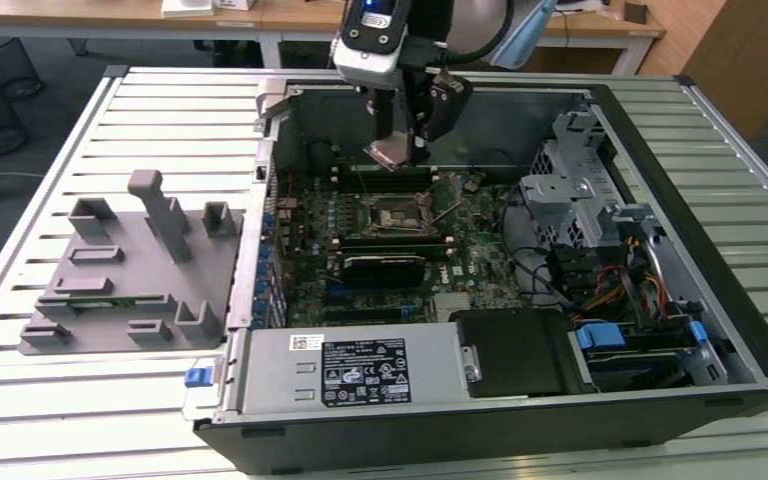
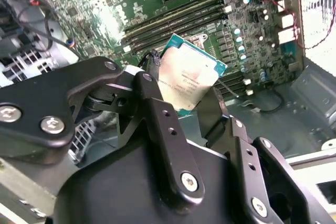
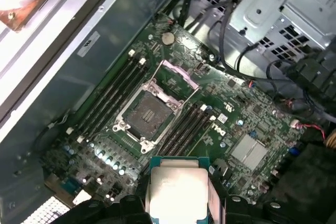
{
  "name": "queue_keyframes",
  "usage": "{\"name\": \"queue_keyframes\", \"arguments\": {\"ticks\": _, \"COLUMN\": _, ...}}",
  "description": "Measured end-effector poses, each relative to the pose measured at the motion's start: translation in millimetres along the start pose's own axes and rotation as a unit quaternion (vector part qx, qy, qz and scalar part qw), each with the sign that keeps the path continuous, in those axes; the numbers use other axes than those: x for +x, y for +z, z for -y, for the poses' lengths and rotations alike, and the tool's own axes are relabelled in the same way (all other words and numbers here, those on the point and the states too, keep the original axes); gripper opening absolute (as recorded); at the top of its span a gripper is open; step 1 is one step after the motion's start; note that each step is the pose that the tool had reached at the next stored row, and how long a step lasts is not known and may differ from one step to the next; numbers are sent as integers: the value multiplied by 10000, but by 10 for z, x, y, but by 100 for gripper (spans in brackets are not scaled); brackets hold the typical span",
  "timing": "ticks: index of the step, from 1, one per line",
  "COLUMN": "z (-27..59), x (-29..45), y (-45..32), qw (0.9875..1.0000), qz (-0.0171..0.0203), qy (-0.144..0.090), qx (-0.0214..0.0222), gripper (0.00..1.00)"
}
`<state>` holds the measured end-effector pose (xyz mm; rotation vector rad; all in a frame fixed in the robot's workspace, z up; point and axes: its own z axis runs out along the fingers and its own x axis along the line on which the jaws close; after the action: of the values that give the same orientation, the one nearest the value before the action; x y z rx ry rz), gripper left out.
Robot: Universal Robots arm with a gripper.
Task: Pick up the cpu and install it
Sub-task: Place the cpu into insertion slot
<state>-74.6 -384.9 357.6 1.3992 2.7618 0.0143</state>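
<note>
Nearest in both wrist views, the gripper is clamped on the cpu. Its black fingers pinch opposite edges, and the metal plate faces the camera. Beyond it, in the first wrist view, the socket sits open on the motherboard, apart from the chip. In the upper middle of the exterior view, the chip hangs tilted above the board inside the computer case. I judge the step to be carrying it across. Doing that well means a level chip, corners squared to the socket, and no sliding over the contacts.
</note>
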Motion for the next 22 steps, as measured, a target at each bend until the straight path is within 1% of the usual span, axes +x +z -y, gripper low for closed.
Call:
{"name": "queue_keyframes", "arguments": {"ticks": 3, "z": 0, "x": 1, "y": 13, "qw": 9996, "qz": 8, "qy": 266, "qx": 10, "gripper": 53}}
{"name": "queue_keyframes", "arguments": {"ticks": 5, "z": 1, "x": 1, "y": 22, "qw": 9990, "qz": 13, "qy": 451, "qx": 17, "gripper": 53}}
{"name": "queue_keyframes", "arguments": {"ticks": 8, "z": 1, "x": 1, "y": 36, "qw": 9974, "qz": 21, "qy": 722, "qx": 26, "gripper": 53}}
{"name": "queue_keyframes", "arguments": {"ticks": 10, "z": 1, "x": 2, "y": 45, "qw": 9959, "qz": 26, "qy": 901, "qx": 33, "gripper": 53}}
{"name": "queue_keyframes", "arguments": {"ticks": 13, "z": 2, "x": 2, "y": 65, "qw": 9931, "qz": 34, "qy": 1175, "qx": 43, "gripper": 53}}
{"name": "queue_keyframes", "arguments": {"ticks": 16, "z": 2, "x": 3, "y": 85, "qw": 9896, "qz": 42, "qy": 1433, "qx": 53, "gripper": 53}}
{"name": "queue_keyframes", "arguments": {"ticks": 22, "z": 2, "x": 7, "y": 126, "qw": 9830, "qz": 53, "qy": 1832, "qx": 67, "gripper": 53}}
